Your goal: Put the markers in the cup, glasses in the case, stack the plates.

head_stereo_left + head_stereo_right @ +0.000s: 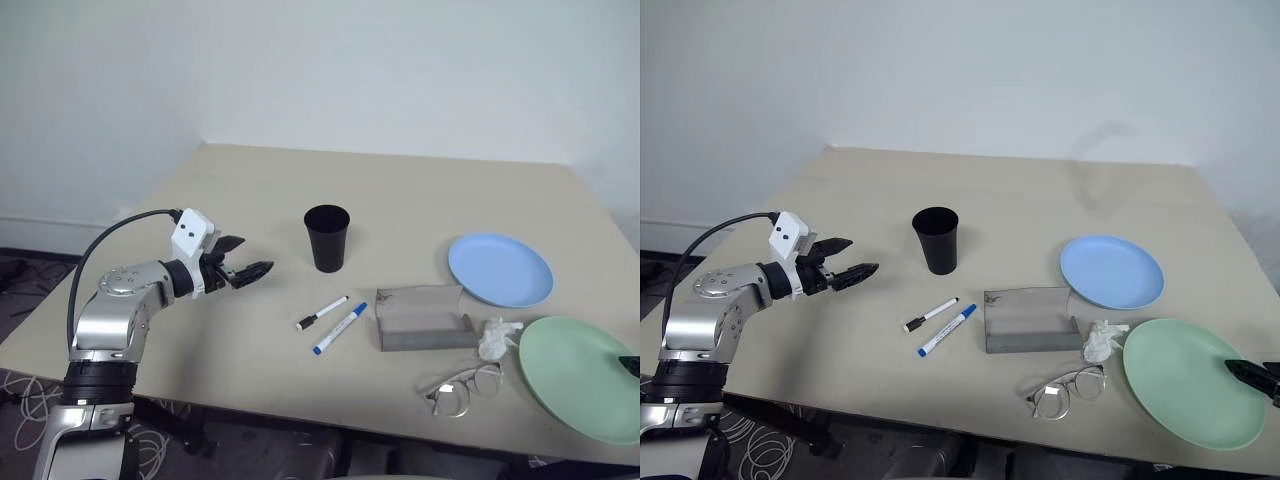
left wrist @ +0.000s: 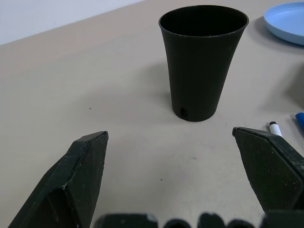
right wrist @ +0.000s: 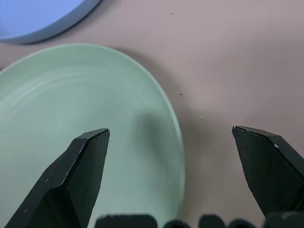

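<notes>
The black cup [image 1: 327,238] stands upright mid-table. My left gripper [image 1: 252,258] hovers open and empty to the cup's left, pointing at it; the cup [image 2: 203,61] shows ahead of its fingers. In front of the cup lie two markers, one black-capped [image 1: 321,313] and one blue-capped [image 1: 340,328]. The grey case [image 1: 422,318] lies open to their right. The glasses [image 1: 462,390] rest near the front edge. A light blue plate [image 1: 500,269] and a mint green plate [image 1: 580,375] lie apart at the right. My right gripper [image 3: 171,133] is open over the green plate's [image 3: 95,118] right rim.
A crumpled white tissue [image 1: 497,337] lies between the case and the green plate. The beige table [image 1: 400,190] ends close in front of the glasses and the green plate. A white wall stands behind the table.
</notes>
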Motion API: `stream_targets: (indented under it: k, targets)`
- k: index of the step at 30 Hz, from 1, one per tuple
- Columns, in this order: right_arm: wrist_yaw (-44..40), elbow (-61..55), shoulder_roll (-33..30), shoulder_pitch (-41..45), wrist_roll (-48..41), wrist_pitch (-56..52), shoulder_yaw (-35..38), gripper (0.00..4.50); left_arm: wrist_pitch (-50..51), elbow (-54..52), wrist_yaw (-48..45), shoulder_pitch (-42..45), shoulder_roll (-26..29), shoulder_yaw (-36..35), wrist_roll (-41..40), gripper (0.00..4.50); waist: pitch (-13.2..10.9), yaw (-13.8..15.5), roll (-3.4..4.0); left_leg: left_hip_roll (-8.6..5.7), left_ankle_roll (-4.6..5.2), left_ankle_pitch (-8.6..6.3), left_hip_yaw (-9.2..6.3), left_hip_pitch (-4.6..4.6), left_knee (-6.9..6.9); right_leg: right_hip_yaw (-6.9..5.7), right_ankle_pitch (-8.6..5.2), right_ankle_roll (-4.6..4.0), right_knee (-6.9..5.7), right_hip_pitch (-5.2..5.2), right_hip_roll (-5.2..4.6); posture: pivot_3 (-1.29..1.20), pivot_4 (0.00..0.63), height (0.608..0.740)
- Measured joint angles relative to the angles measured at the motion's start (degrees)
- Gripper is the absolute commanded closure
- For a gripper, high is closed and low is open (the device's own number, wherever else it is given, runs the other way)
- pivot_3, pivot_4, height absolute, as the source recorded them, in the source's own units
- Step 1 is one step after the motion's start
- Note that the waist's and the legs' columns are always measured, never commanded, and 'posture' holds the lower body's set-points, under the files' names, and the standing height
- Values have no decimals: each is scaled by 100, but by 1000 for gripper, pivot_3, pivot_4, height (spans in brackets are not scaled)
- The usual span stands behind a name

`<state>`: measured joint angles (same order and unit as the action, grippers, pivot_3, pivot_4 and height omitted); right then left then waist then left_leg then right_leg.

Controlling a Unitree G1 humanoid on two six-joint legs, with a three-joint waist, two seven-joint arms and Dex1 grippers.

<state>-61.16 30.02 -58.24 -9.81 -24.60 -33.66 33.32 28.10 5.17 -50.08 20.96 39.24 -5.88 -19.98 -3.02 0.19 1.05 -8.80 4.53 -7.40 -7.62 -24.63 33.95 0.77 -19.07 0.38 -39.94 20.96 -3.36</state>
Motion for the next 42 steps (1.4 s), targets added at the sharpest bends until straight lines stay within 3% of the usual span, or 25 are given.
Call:
stream_targets:
  k: [3, 13, 27, 42]
  targets:
    - [17, -128, 32, 0, 6, -56, -103, 906, 0, -2, 12, -14, 0, 0, -3, 0, 0, 1, 0, 0, 0, 0, 13, 0, -4, -1, 0, 1, 0, 2, -12, 0, 0, 722]
    - [177, -474, 38, 3, 28, -250, -213, 4465, 3, -10, 87, -68, 0, 0, -14, 0, -1, 2, -1, -1, 12, -7, 52, 0, -8, -5, -2, 18, 0, 8, -44, 0, 0, 722]
    - [494, -240, 38, 370, -86, -695, -19, 4465, 4, -17, 123, -70, -28, 0, -25, 0, -1, 3, -3, 0, 13, -8, 76, 0, -7, -7, 5, 29, 0, 14, -67, 0, 0, 722]
    - [939, 771, -83, 1737, -158, -693, 341, 4465, -11, 3, 144, -32, -37, 2, -10, 0, -1, -1, -3, 2, 17, -10, 77, -1, -8, -9, 12, 37, 0, 30, -69, 0, 0, 722]
